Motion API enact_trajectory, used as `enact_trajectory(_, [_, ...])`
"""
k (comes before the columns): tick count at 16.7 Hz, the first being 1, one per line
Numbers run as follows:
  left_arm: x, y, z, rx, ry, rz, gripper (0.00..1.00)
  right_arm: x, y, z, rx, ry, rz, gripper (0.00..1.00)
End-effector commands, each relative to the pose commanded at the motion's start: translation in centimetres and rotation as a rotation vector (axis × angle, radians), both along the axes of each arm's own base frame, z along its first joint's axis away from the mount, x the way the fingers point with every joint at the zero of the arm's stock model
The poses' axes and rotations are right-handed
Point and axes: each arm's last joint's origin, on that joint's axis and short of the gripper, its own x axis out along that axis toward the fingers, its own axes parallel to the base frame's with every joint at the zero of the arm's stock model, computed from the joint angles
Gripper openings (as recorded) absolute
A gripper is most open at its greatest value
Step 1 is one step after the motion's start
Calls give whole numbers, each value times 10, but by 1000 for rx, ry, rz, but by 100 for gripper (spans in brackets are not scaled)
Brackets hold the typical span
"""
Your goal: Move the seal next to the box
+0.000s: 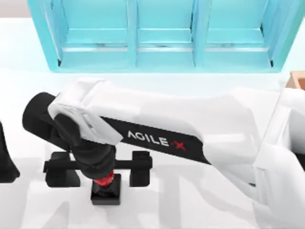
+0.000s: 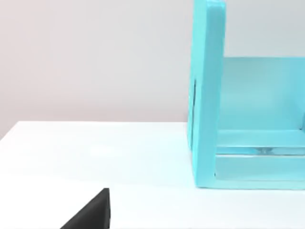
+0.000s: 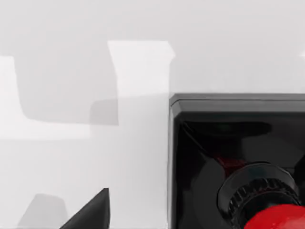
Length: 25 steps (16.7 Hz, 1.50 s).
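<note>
The seal [image 1: 106, 192], a black square block with a red knob, stands on the white table near the front left. My right arm reaches across from the right, and its gripper [image 1: 101, 174] hovers right over the seal, open, with a finger far out on each side of the knob. In the right wrist view the seal's black base [image 3: 200, 157] and red knob [image 3: 276, 220] are close below. A tan corner of the box [image 1: 298, 80] peeks in at the far right edge, behind the right arm. My left arm [image 1: 5, 160] is parked at the left edge.
A big cyan shelf cabinet [image 1: 162, 38] spans the back of the table; its side wall [image 2: 208, 95] is visible in the left wrist view. White tabletop [image 1: 190, 205] lies open in front of the right arm.
</note>
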Motion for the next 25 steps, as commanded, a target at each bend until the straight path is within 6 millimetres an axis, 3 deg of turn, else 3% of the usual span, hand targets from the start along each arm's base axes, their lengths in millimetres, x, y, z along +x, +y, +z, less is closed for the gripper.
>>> enact_trajectory(4, [0,0,0,0,0,0,100,0,0,-2,0,0,0,100])
enact_trajectory(17, [0,0,0,0,0,0,100,0,0,-2,0,0,0,2])
enact_trajectory(25, [0,0,0,0,0,0,100,0,0,-2,0,0,0,0])
